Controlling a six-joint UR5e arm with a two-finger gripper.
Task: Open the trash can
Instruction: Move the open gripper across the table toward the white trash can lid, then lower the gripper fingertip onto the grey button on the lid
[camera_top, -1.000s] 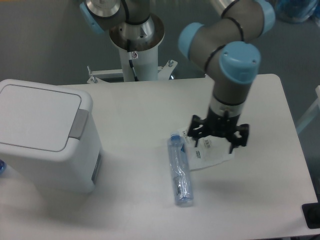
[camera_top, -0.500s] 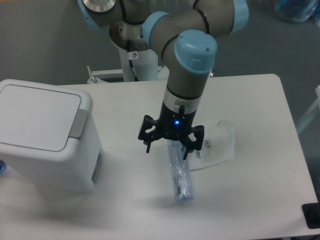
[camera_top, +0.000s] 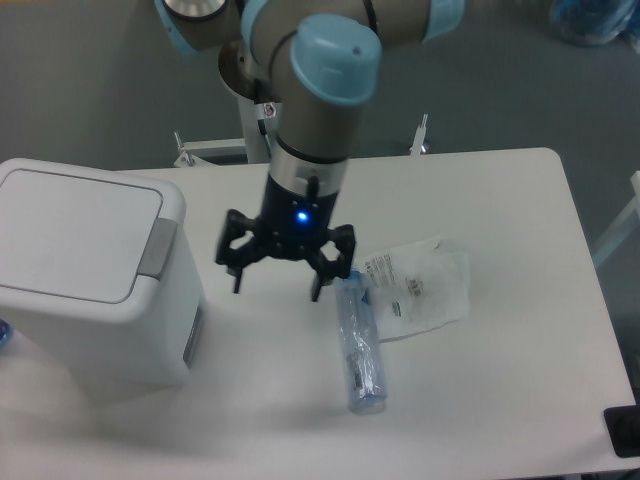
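The trash can (camera_top: 90, 280) is a large white boxy bin at the left of the table. Its flat white lid (camera_top: 70, 232) lies closed, with a grey push tab (camera_top: 155, 247) on its right edge. My gripper (camera_top: 277, 288) hangs open and empty above the table, fingers pointing down, a short way right of the bin and not touching it. A blue light glows on the gripper body.
A clear plastic bottle (camera_top: 359, 345) lies on its side just right of the gripper. A crumpled clear plastic bag (camera_top: 420, 287) lies beside it. The robot's base column (camera_top: 270, 110) stands behind the table's far edge. A dark object (camera_top: 624, 430) sits at the front right corner.
The arm has swung left across the table, from over the plastic bag, past the bottle, toward the trash can. The gripper stays open. The bin, bottle and bag have not moved.
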